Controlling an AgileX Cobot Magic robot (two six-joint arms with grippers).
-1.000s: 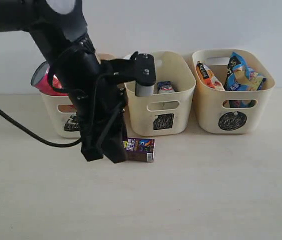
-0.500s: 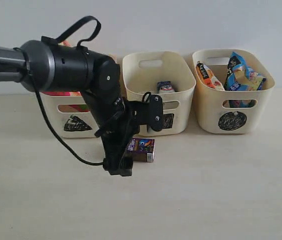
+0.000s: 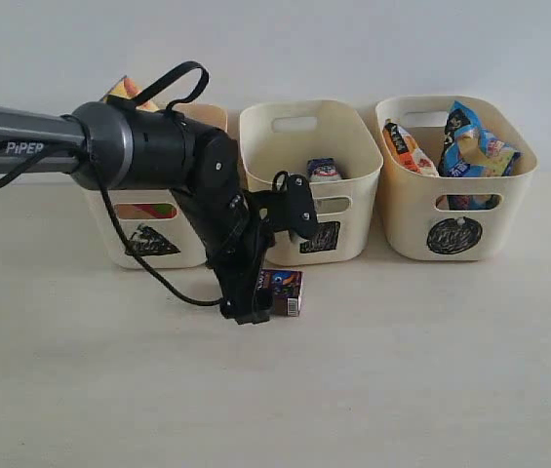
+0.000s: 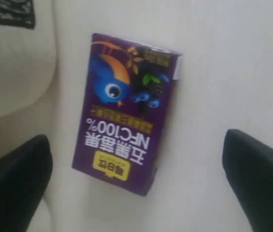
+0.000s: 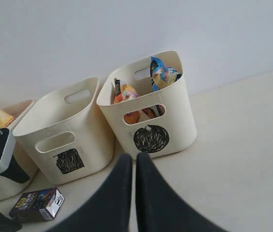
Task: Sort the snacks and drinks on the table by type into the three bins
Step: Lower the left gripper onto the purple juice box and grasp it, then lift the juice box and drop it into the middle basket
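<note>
On the table (image 3: 431, 370), just in front of the square-marked middle bin (image 3: 310, 185), the dark purple carton (image 4: 126, 108) lay flat. Its long axis ran along the bin fronts, pale end rightward in the exterior view. The left gripper (image 4: 135, 186), the nearer one, hung over it, jaws wide and empty, straddling its short width. The right gripper (image 5: 129, 164) was pinched together on nothing.

A plain, pale grey-white wall (image 3: 373, 44) is standing well behind the left gripper (image 3: 254, 310), far apart from it and facing the camera. It is running across the whole width of the exterior view, smooth and evenly lit, with its lower edge lying as a straight, level line. In the right wrist view the same wall (image 5: 126, 34) is showing as a soft bluish-white backdrop.
</note>
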